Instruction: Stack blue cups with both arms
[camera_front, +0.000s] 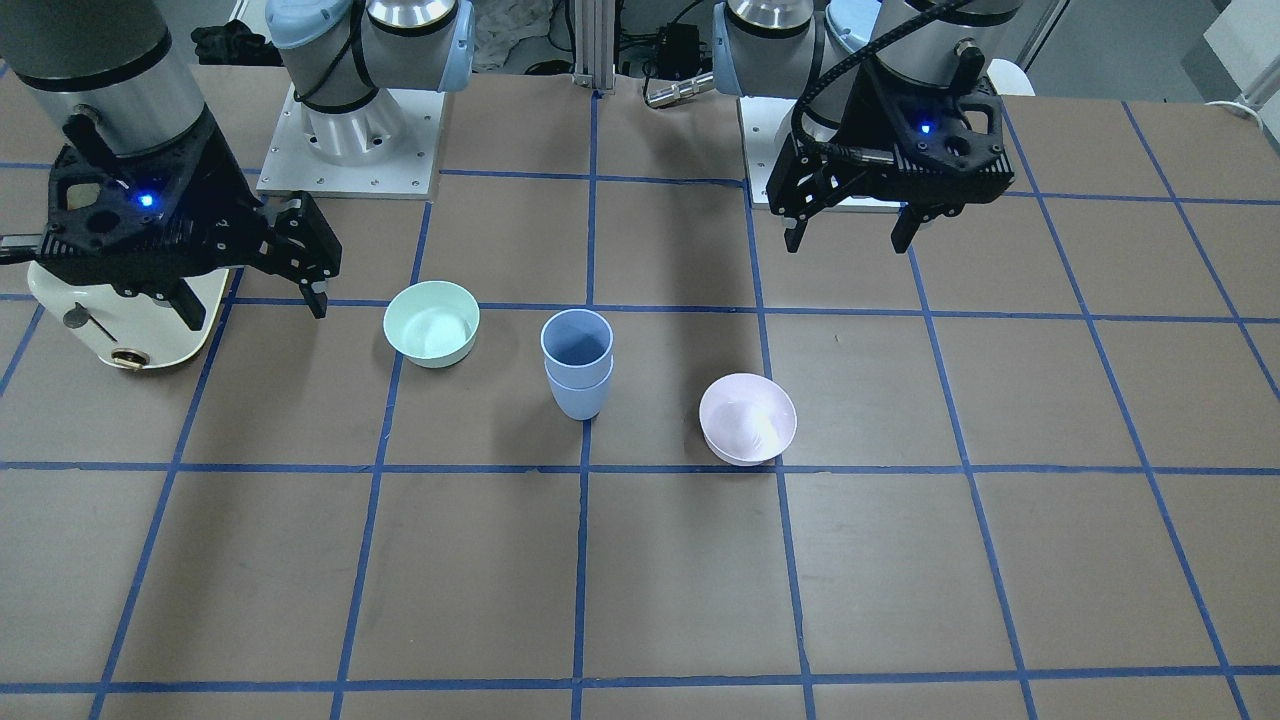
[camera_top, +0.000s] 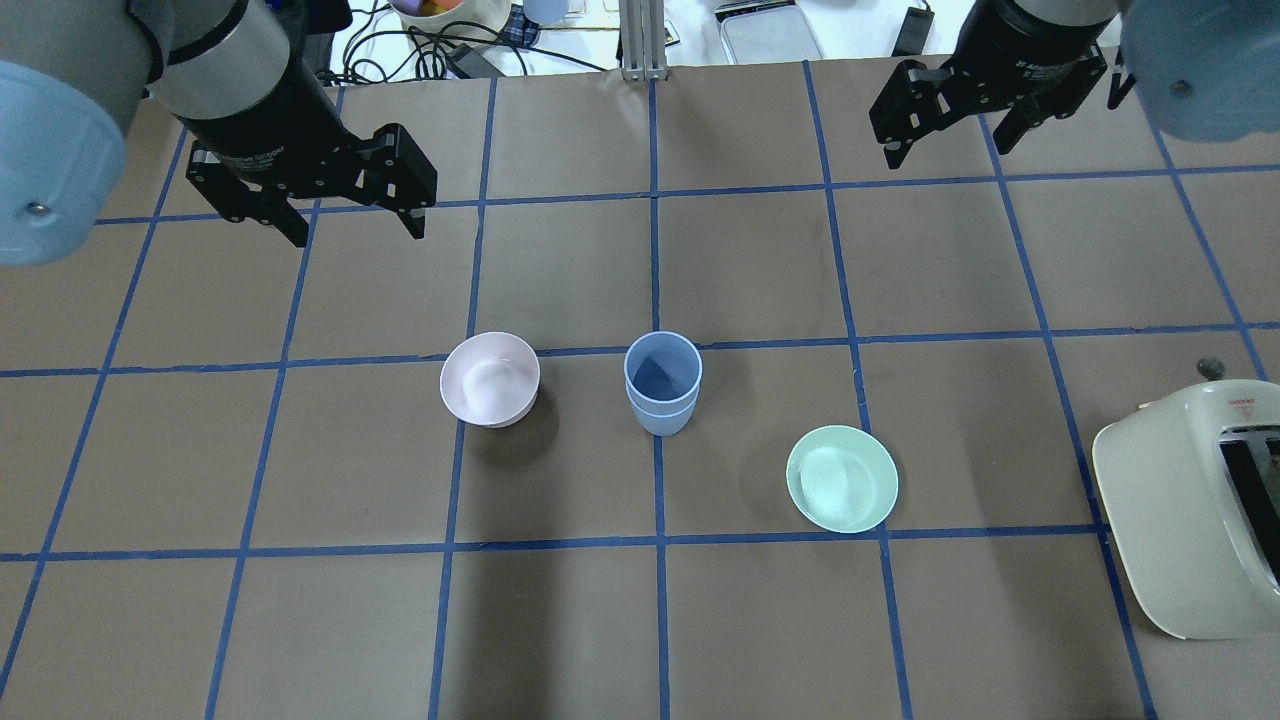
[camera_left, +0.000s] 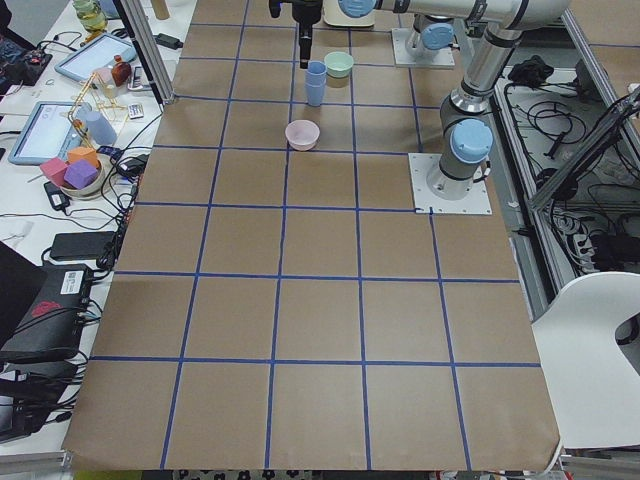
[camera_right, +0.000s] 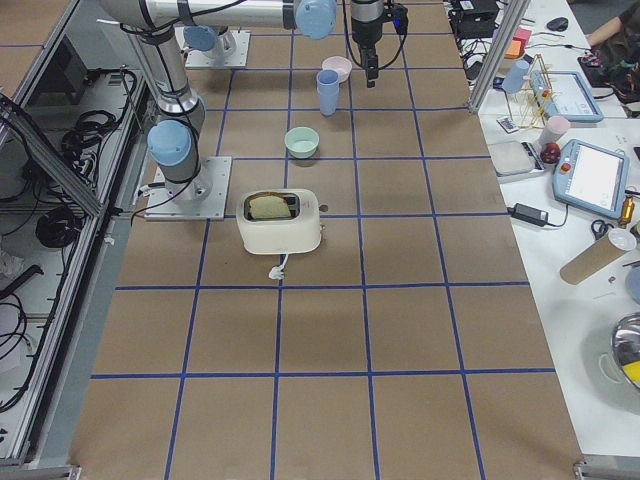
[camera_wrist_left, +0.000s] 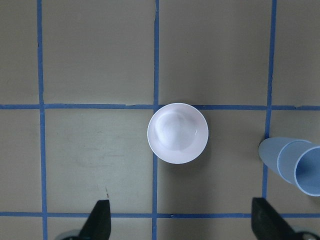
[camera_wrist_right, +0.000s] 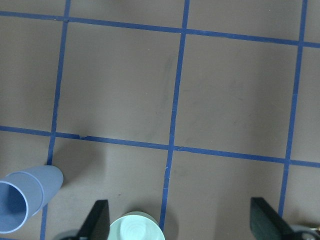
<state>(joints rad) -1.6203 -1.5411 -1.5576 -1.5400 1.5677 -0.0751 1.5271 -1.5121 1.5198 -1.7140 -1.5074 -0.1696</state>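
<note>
The two blue cups (camera_top: 661, 385) stand nested one inside the other, upright, at the middle of the table; they also show in the front view (camera_front: 578, 365). My left gripper (camera_top: 355, 225) is open and empty, raised above the table beyond the pale-pink bowl (camera_top: 490, 379). Its wrist view looks down on that bowl (camera_wrist_left: 177, 133), with the cup stack (camera_wrist_left: 295, 165) at the right edge. My right gripper (camera_top: 945, 150) is open and empty, raised at the far right. Its wrist view shows the cup stack (camera_wrist_right: 25, 197) at the lower left.
A mint-green bowl (camera_top: 842, 478) sits to the right of the stack, nearer the robot. A cream toaster (camera_top: 1190, 510) stands on the right part of the table. Blue tape lines mark a grid on the brown table (camera_top: 330, 630).
</note>
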